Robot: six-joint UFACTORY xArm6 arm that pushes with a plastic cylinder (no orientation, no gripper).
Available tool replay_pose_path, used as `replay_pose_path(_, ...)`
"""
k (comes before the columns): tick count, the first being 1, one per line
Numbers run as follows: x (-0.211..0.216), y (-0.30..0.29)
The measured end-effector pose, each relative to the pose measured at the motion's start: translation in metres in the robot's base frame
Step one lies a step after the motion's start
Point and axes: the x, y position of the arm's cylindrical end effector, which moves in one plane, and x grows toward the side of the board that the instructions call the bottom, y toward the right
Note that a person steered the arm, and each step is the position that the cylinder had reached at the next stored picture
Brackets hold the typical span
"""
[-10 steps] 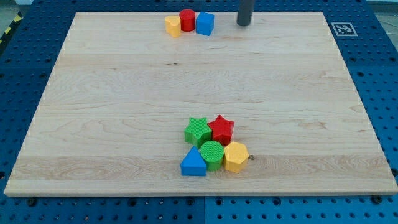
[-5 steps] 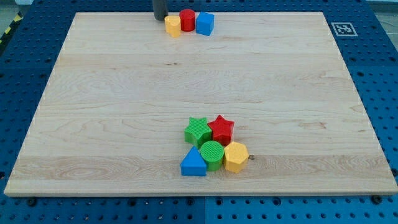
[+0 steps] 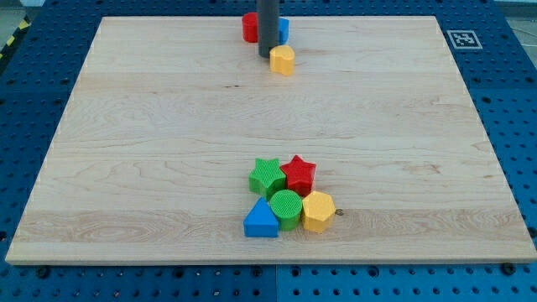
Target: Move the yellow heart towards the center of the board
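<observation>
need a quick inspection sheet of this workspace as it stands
surface: pale wooden board on a blue perforated table.
job's things: yellow heart block near the view's top, far from centre; my tip touching its left side.
clutter: red block and blue block behind the rod; green star, red star, green cylinder, blue triangle, yellow hexagon clustered low.
pincer: nothing seen.
cables: nothing seen.
surroundings: fiducial marker.

Wooden board (image 3: pixel 151 151) on blue perforated table (image 3: pixel 33 101).
</observation>
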Motion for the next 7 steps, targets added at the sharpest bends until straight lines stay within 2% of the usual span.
replay_pose_path(3,0.019,0.043)
replay_pose_path(4,0.046,0.051)
replay_pose_path(5,0.046,0.069)
replay_pose_path(7,0.051,0.133)
